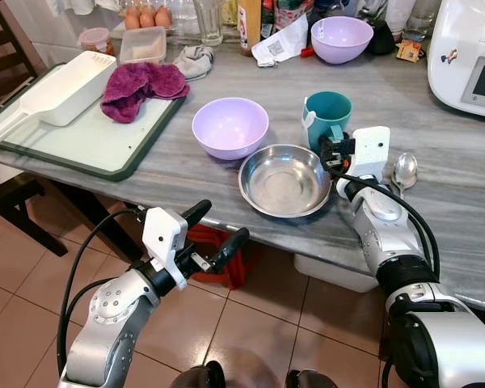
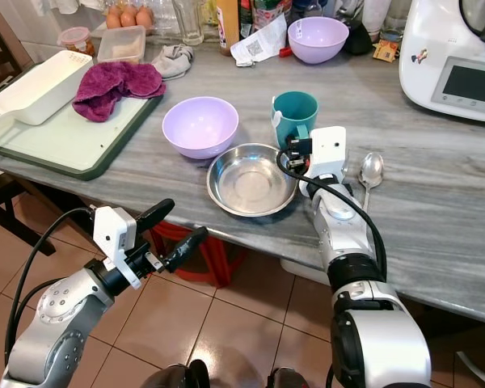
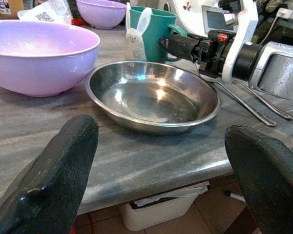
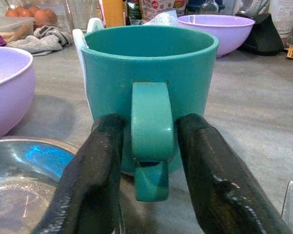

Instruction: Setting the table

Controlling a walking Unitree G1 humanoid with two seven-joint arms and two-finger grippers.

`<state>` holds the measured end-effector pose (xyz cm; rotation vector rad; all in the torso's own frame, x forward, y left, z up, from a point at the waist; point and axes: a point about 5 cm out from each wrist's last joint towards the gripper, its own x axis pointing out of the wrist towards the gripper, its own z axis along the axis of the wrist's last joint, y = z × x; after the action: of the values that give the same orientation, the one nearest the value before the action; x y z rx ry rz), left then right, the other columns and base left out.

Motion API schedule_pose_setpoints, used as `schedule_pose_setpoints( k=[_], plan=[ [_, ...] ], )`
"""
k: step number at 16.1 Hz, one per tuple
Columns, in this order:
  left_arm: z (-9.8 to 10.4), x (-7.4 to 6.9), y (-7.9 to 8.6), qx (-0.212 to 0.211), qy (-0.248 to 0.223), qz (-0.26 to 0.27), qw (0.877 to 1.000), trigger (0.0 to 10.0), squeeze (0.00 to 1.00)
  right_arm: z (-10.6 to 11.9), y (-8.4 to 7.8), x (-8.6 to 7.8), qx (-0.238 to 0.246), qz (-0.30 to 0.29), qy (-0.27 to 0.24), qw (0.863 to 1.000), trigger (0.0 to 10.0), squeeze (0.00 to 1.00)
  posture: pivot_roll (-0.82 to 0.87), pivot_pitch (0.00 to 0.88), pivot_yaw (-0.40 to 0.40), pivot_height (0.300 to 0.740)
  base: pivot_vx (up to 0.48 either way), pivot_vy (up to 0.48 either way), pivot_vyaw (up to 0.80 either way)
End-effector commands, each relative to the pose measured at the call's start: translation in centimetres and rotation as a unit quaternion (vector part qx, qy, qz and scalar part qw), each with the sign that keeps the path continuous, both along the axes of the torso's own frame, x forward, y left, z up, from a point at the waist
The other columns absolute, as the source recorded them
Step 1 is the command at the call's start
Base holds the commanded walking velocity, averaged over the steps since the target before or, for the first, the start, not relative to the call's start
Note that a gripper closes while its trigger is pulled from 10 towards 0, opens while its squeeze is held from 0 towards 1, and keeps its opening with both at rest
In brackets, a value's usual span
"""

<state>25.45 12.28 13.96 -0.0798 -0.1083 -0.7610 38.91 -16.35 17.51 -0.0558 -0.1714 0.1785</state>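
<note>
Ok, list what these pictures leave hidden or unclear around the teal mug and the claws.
- Teal mug: its inside bottom, hidden by its own wall in the right wrist view.
- Right claw: fingers flank the handle; contact unclear.
- Spoon: bowl hidden behind the right arm in the left wrist view.
- Left claw: open, in front of the table edge.

The right gripper (image 2: 297,155) meets the teal mug (image 2: 295,115), beside the steel bowl (image 2: 251,179)

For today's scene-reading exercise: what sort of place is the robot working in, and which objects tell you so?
Most likely a home kitchen: a marble-look counter holds eggs, a teal mug, bowls and a white cooking appliance.
</note>
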Motion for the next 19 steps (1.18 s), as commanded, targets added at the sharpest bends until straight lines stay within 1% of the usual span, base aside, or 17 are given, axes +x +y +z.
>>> schedule_pose_setpoints(
  k=[1, 6, 8, 11, 13, 14, 17, 19],
  plan=[
    [-0.4, -0.2, 0.3, 0.012, 0.004, 0.001, 1.000, 10.0, 0.00, 0.6, 0.3, 0.1, -0.005, 0.003, -0.015, 1.000, 10.0, 1.00, -0.05, 0.208, 0.074, 0.740, 0.000, 0.000, 0.00],
    [-0.4, 0.0, 0.3, 0.012, 0.000, 0.001, 1.000, 10.0, 0.00, 1.7, 0.4, 0.0, -0.012, -0.001, -0.048, 0.999, 10.0, 1.00, -0.06, 0.208, 0.076, 0.740, 0.000, 0.000, 0.00],
    [-0.4, 0.0, 0.2, 0.012, -0.002, 0.002, 1.000, 10.0, 0.00, 2.3, 0.4, -0.3, -0.015, -0.005, -0.069, 0.997, 10.0, 1.00, -0.06, 0.205, 0.074, 0.740, 0.000, 0.000, 0.00],
    [-0.2, 0.1, 0.2, 0.012, -0.003, 0.002, 1.000, 10.0, 0.00, 2.8, 0.7, -0.7, -0.013, -0.002, -0.087, 0.996, 10.0, 1.00, -0.06, 0.204, 0.074, 0.740, 0.000, 0.000, 0.00],
    [-0.1, 0.2, 0.2, 0.012, -0.005, 0.003, 1.000, 10.0, 0.00, 3.2, 1.2, -1.0, -0.018, 0.006, -0.101, 0.995, 10.0, 1.00, -0.06, 0.200, 0.073, 0.740, 0.000, 0.000, 0.00],
    [0.0, 0.2, 0.1, 0.011, -0.007, 0.004, 1.000, 10.0, 0.00, 3.7, 2.0, -1.4, -0.023, 0.016, -0.115, 0.993, 10.0, 1.00, -0.06, 0.200, 0.073, 0.740, 0.000, 0.000, 0.00],
    [0.1, 0.4, 0.0, 0.010, -0.010, 0.006, 1.000, 10.0, 0.00, 3.9, 3.3, -2.2, -0.033, 0.044, -0.130, 0.990, 10.0, 1.00, -0.06, 0.188, 0.063, 0.740, 0.000, 0.000, 0.00],
    [0.1, 0.5, -0.1, 0.006, -0.013, 0.010, 1.000, 10.0, 0.00, 3.6, 4.9, -3.5, -0.042, 0.087, -0.136, 0.986, 10.0, 1.00, -0.07, 0.179, 0.057, 0.740, 0.000, 0.000, 0.00]
  ],
)
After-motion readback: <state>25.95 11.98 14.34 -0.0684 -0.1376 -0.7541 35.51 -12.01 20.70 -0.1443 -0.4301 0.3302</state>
